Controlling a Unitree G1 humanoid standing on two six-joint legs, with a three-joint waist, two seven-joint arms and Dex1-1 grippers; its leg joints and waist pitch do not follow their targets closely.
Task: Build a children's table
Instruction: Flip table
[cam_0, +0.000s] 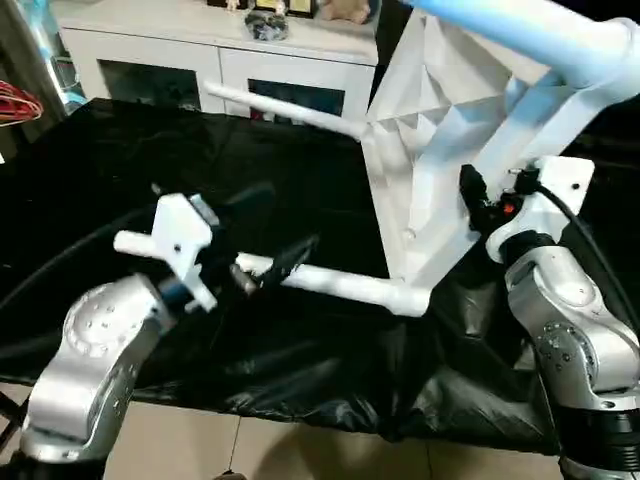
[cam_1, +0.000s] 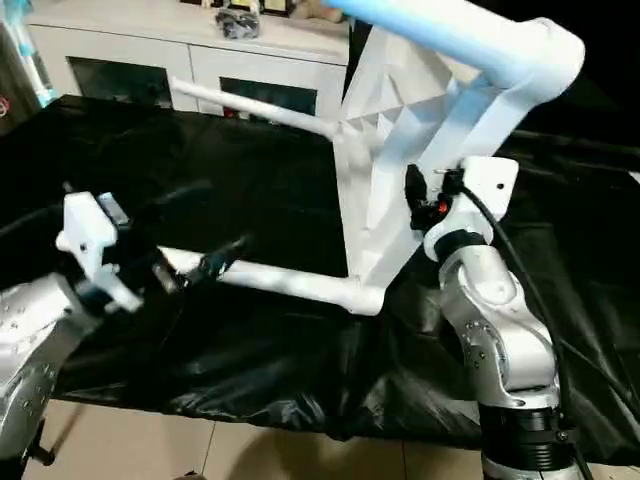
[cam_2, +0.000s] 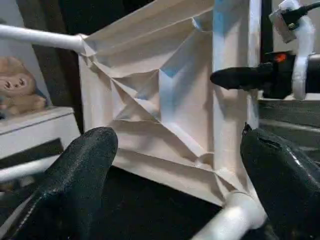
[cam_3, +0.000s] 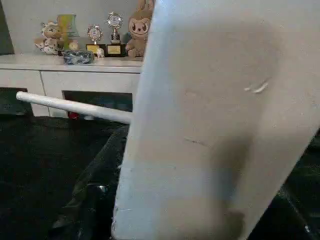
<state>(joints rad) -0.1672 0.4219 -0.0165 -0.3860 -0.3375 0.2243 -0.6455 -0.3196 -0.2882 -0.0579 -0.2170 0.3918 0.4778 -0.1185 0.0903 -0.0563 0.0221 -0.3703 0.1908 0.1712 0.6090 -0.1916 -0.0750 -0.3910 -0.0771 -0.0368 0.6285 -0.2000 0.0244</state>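
You are looking at the table (cam_0: 420, 150) standing tilted on its edge on the black sheet (cam_0: 250, 180), ribbed underside facing your left arm. Three legs are sticking out from it: one is lying low across the sheet toward you (cam_0: 345, 285), one is pointing away toward the cabinet (cam_0: 285, 108), and one is running overhead above the table (cam_0: 520, 30). Your left gripper (cam_2: 175, 165) is hovering just beside the near leg with its fingers (cam_2: 75, 175) spread wide apart and holding nothing. Your right gripper (cam_0: 480, 205) is clamping the table's near side edge, pressing right against the frame.
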